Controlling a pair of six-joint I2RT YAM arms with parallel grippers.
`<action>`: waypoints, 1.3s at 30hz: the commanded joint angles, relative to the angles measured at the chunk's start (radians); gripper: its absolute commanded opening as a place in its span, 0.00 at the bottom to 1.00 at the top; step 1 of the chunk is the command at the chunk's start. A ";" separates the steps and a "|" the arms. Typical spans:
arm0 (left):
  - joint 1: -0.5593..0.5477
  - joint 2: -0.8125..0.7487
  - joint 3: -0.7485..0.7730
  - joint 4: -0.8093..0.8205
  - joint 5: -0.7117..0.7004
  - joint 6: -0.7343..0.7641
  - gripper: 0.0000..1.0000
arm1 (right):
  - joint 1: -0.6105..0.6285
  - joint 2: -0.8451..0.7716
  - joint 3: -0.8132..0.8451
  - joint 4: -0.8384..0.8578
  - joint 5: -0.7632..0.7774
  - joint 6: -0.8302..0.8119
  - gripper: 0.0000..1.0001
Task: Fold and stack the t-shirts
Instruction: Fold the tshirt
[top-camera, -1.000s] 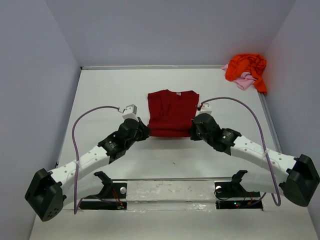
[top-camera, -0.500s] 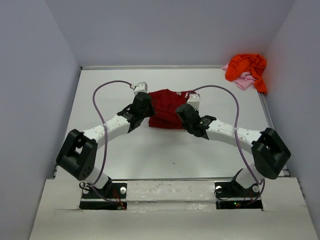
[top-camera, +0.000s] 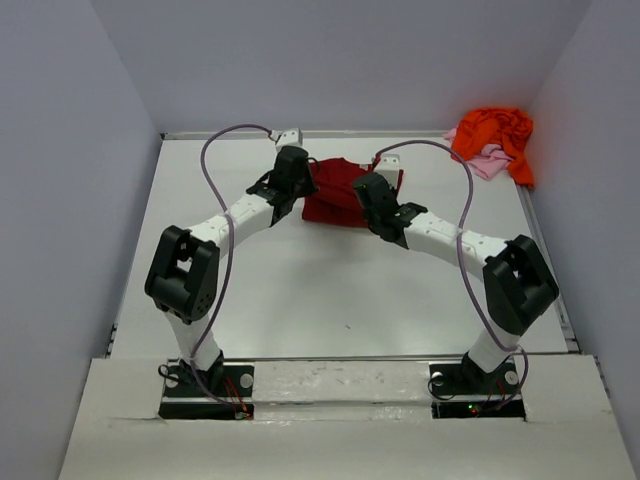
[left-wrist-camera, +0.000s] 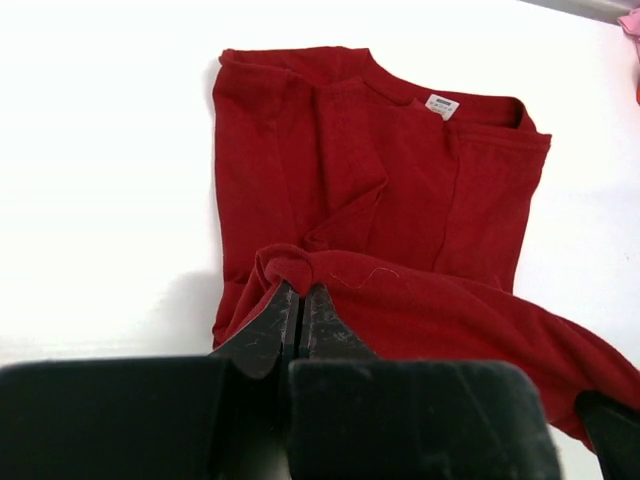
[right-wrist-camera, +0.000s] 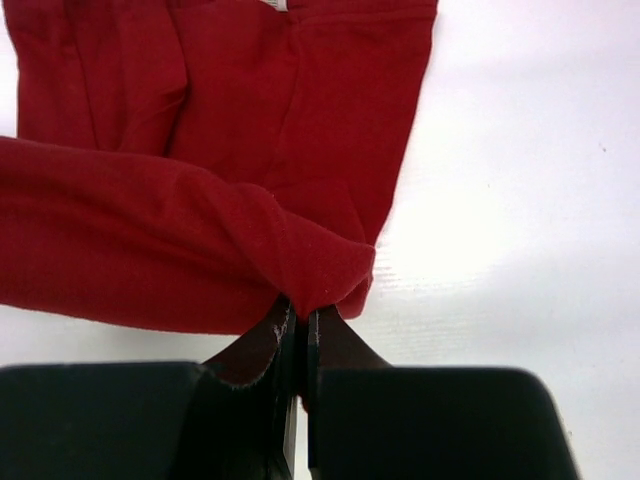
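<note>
Looking across the white table (top-camera: 300, 300), we judge ourselves partway through the first of three garments. The dark red shirt (top-camera: 335, 195) lies flat, collar pointing away from us, and its sides look already turned in, so that it makes a narrow panel. Its near hem is raised off the table and doubled over the shirt's own body toward the collar, which we read as the crosswise fold in progress but not yet laid down. The orange shirt (top-camera: 490, 135) sits crumpled well to the right of the red shirt and farther back, untouched by any fold. The pale pink shirt (top-camera: 488, 163) shows as a smaller bunch touching the orange one, on the side nearer the red shirt. Our left gripper (left-wrist-camera: 302, 290) is clenched on the red shirt's near left corner, and our right gripper (right-wrist-camera: 300, 305) is clenched on its near right corner. What is left: lay this hem down, let go, fold the orange and pink shirts, then stack all three.
</note>
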 joint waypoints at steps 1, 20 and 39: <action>0.025 0.026 0.120 -0.015 -0.003 0.046 0.00 | -0.025 0.014 0.077 0.069 0.030 -0.039 0.00; -0.048 -0.247 -0.232 0.032 0.022 -0.081 0.00 | 0.021 -0.188 -0.161 0.061 -0.148 0.044 0.00; -0.337 -0.801 -0.785 -0.018 -0.132 -0.352 0.00 | 0.293 -0.671 -0.555 -0.222 -0.131 0.387 0.00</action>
